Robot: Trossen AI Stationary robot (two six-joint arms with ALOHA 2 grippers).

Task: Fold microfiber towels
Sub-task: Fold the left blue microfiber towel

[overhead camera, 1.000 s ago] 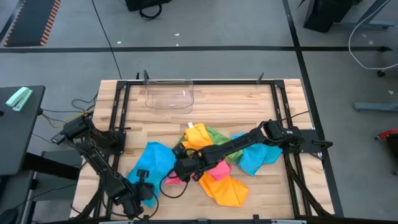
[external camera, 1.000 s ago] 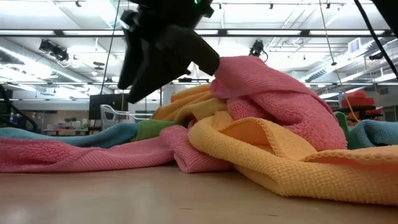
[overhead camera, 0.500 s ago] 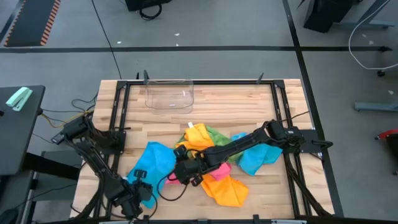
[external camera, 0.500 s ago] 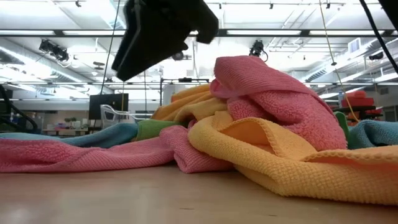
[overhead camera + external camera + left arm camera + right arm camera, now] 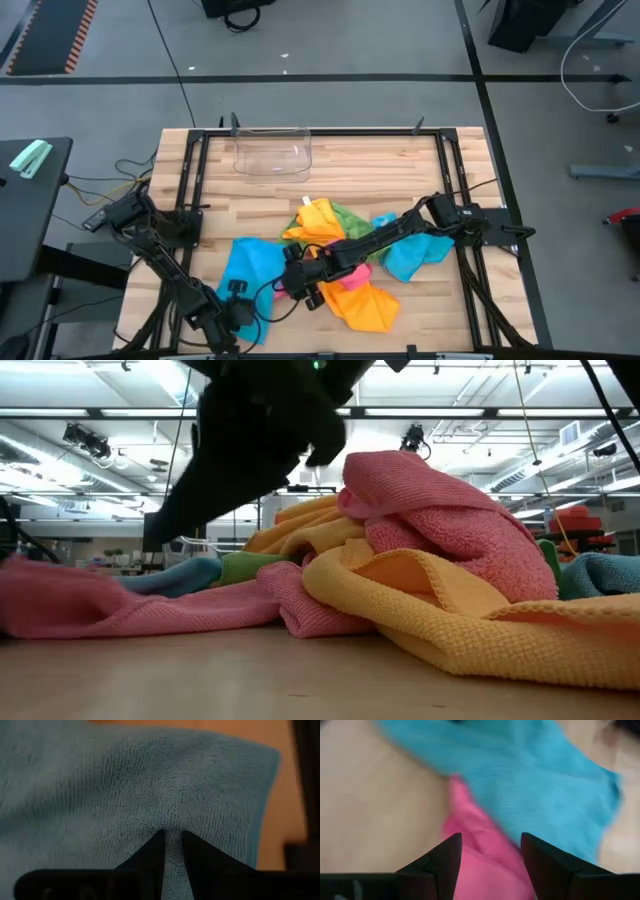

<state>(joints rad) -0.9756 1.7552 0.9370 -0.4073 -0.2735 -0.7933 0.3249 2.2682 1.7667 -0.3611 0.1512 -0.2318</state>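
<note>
Wooden tabletop (image 5: 360, 165) is carrying the whole mess, with a clear plastic bin (image 5: 273, 155) sitting empty-looking at the far edge. So the microfiber towels (image 5: 340, 265) are basically all lying in one crumpled heap near the front middle: orange ones, a green one, a pink one and a couple of blue ones, overlapping each other. One blue towel (image 5: 250, 275) is spreading out to the left of the pile, and that seems to be the one being worked on. The left hand (image 5: 232, 318) is sitting down at its near corner, fingers nearly together but not pinching the blue fabric, going by the left wrist view. The right hand (image 5: 297, 277) is hovering low over the spot where pink meets blue, fingers standing apart with nothing between them. Progress-wise I'm not seeing a single folded towel anywhere, so I'd say it's barely starting and every towel is waiting to be folded.
</note>
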